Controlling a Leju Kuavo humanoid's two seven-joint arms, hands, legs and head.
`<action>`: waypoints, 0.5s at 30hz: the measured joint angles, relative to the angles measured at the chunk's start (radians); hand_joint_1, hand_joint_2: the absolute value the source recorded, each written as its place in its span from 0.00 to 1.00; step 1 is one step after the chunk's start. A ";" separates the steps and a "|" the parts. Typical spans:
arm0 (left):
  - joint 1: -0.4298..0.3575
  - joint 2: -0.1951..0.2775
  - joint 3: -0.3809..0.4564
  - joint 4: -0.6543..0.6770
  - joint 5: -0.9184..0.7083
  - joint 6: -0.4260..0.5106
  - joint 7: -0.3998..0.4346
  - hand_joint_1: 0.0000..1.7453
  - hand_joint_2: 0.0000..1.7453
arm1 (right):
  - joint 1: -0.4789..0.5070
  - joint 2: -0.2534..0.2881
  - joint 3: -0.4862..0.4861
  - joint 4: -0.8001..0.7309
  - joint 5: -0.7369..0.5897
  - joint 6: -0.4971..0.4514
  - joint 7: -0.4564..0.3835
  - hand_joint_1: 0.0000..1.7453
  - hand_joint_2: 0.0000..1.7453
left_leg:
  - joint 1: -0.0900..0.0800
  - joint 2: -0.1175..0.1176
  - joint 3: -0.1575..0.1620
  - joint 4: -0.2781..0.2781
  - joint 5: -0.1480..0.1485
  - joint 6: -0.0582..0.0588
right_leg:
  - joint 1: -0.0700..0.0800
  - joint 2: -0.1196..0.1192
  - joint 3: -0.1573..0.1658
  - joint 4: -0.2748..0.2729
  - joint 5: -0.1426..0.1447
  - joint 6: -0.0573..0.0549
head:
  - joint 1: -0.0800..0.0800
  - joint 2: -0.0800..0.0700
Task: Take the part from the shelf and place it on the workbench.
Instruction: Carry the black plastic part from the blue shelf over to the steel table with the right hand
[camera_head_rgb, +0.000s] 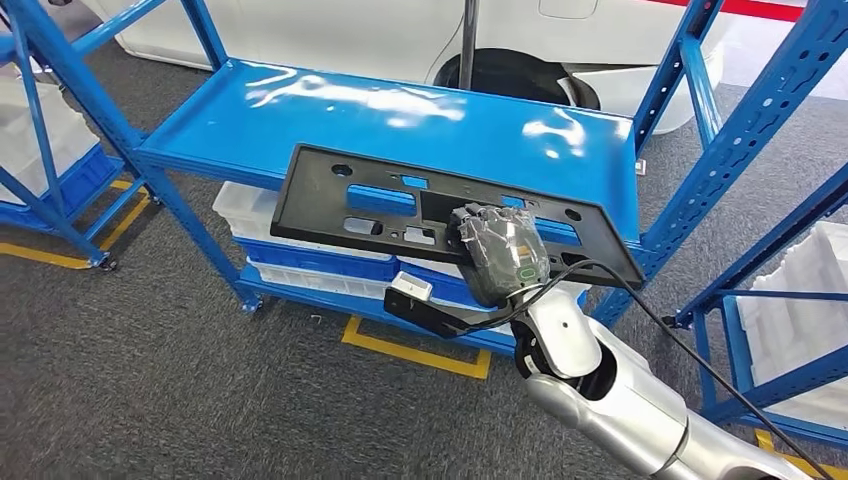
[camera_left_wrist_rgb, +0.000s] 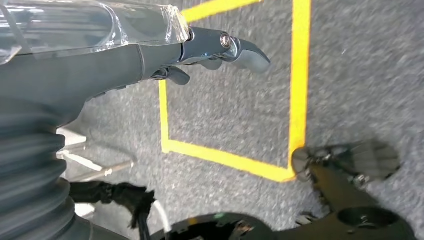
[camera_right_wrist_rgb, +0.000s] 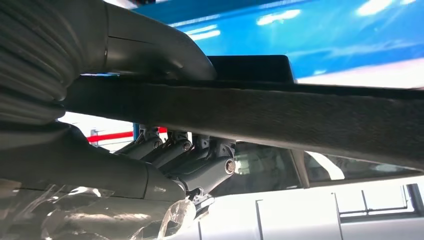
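A long flat black plastic part (camera_head_rgb: 330, 200) with several cut-outs is held in the air at the front of the blue shelf board (camera_head_rgb: 400, 110). My right hand (camera_head_rgb: 500, 255), wrapped in clear film, grips the near edge toward the part's right end. In the right wrist view the thumb (camera_right_wrist_rgb: 150, 50) presses one face of the part (camera_right_wrist_rgb: 300, 115) and the fingers (camera_right_wrist_rgb: 200, 160) curl against the other face. My left hand (camera_left_wrist_rgb: 210, 50) hangs above the grey floor, fingers apart and holding nothing.
White and blue bins (camera_head_rgb: 300, 250) are stacked under the shelf board. Blue rack uprights (camera_head_rgb: 740, 130) stand at the right, with white foam trays (camera_head_rgb: 800, 300) behind them. Another rack with a bin (camera_head_rgb: 40, 140) stands at the left. Yellow tape (camera_head_rgb: 420, 350) marks the floor; a white car (camera_head_rgb: 350, 30) is parked behind.
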 joint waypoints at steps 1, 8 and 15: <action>0.001 0.000 0.000 0.000 0.000 0.000 0.000 0.00 1.00 | 0.001 0.000 0.000 0.000 0.000 0.000 0.000 1.00 1.00 | 0.000 -0.010 -0.011 0.001 0.009 -0.001 | 0.000 0.002 0.025 -0.021 0.018 -0.002 | 0.000 0.000; 0.003 -0.001 -0.001 0.000 -0.002 0.000 -0.001 0.00 1.00 | 0.002 -0.001 0.000 0.000 -0.001 0.000 0.000 1.00 1.00 | 0.003 -0.070 -0.063 0.014 0.054 -0.035 | 0.002 0.054 0.208 -0.315 0.090 -0.025 | 0.002 0.000; 0.003 0.000 -0.001 0.000 -0.003 0.000 -0.001 0.00 1.00 | 0.003 -0.001 -0.002 0.000 -0.004 0.000 0.000 1.00 1.00 | 0.024 0.002 -0.170 0.331 -0.133 -0.081 | -0.002 -0.030 0.167 -0.317 0.127 -0.044 | -0.002 0.000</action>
